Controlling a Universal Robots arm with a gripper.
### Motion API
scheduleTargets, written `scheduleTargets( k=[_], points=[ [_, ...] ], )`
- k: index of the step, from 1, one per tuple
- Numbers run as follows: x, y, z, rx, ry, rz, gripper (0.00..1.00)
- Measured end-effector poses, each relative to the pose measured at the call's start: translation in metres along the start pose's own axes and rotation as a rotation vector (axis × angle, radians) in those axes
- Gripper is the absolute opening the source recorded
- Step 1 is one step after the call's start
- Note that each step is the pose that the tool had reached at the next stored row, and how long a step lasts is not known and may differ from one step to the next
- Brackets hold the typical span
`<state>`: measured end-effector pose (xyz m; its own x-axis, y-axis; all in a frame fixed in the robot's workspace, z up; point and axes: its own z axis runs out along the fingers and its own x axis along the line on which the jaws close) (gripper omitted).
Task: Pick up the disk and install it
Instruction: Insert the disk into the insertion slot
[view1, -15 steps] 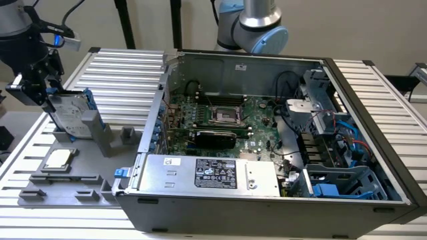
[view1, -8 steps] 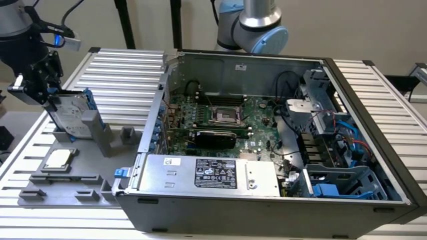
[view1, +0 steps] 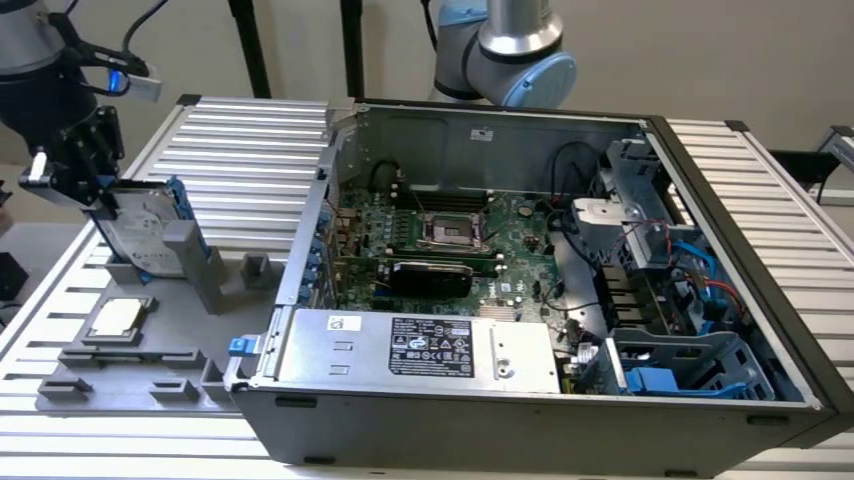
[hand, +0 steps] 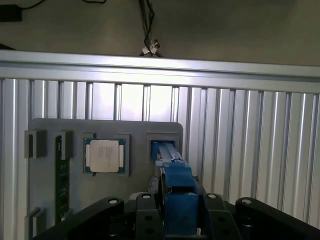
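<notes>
Disk (view1: 138, 238) is partly hidden. Its upper edge sits behind the black gripper (view1: 96, 198) in the exterior view, its lower edge is sunk in a slot of the grey holder tray (view1: 180, 350), & any label on its face is too small to make out. Wrist view looks along it edge-on, so 1 blue rail (hand: 176, 192) shows w/ both broad faces hidden, & the rail's end nearest the cam is cut off by the frame. Disk stands upright on edge, long axis approx vertical, running from gripper down into the slot. Its broad silver face is turned toward the exterior cam, w/ 1 blue rail along the edge on the exterior view's right. It sits at the far end of the tray, on the slatted alu table (view1: 240, 140), at the exterior view's left & well apart from the open PC case (view1: 534, 425). Square chip (view1: 118, 318) lies flat in the tray, nearer than the disk. Gripper is directly above the disk, straddling its top edge & snug to both sides. Can't tell whether it's clamped on or just around it.
</notes>
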<state>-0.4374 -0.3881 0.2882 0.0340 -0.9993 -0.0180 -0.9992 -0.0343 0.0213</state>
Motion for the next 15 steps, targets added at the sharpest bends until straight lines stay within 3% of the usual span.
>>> scheduleTargets(
  k=[15],
  points=[
    [0.011, 0.0003, -0.0002, 0.0, 0.0, 0.003, 0.32]
  ],
)
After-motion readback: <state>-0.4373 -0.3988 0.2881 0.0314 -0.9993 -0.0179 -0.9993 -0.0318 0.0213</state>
